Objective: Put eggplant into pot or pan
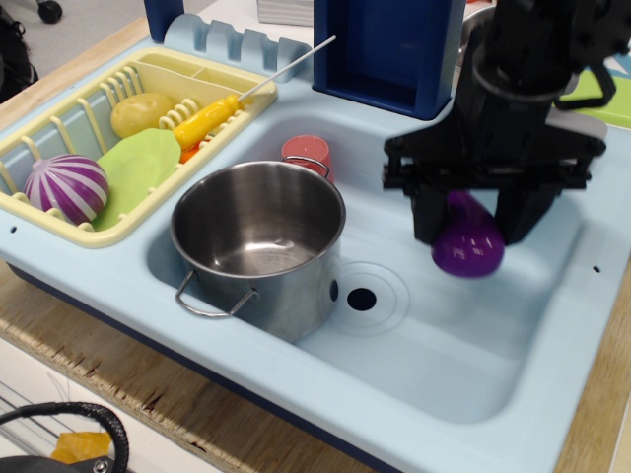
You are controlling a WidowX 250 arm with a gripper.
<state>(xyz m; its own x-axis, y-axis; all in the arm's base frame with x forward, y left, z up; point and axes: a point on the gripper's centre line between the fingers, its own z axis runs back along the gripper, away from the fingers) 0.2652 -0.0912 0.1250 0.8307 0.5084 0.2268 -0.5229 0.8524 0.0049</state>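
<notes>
The glossy purple eggplant [467, 244] hangs between my black gripper's fingers [471, 222], lifted clear of the sink floor, its round end down and its stem end hidden by the gripper. The gripper is shut on it, above the right half of the light-blue sink [444, 345]. The shiny steel pot [258, 241] with wire loop handles stands upright and empty in the sink's left half, to the left of the gripper and apart from it.
A red cup [307, 154] stands behind the pot. The yellow dish rack [59, 222] at left holds a purple-and-white striped ball [66, 185], a green plate, a yellow piece and a yellow-handled utensil. A dark blue box [387, 49] stands behind the sink. The drain hole [361, 299] lies between pot and gripper.
</notes>
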